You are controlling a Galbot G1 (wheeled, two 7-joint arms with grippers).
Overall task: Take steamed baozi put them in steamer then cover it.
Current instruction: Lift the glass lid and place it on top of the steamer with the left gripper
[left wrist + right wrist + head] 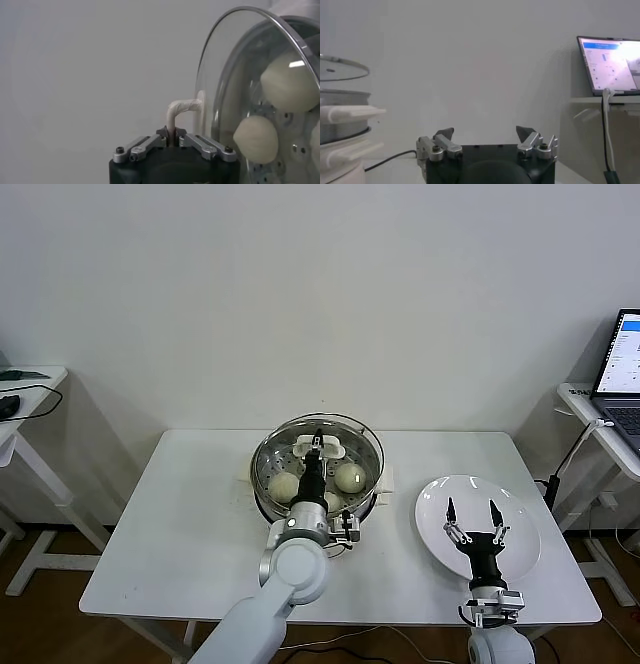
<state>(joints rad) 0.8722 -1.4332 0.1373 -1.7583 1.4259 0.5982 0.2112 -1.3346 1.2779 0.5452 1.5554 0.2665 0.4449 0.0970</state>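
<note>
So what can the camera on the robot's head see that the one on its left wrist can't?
Only the head view shows the white plate on the table, the open right gripper above it, and a laptop to the side. Only the left wrist view shows up close how the left gripper pinches the lid's white handle. Both show the glass cover over the steamer, with baozi under it.

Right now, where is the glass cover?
In the head view the cover sits over the steamer at table centre, its handle pinched by the left gripper, left of the plate.
</note>
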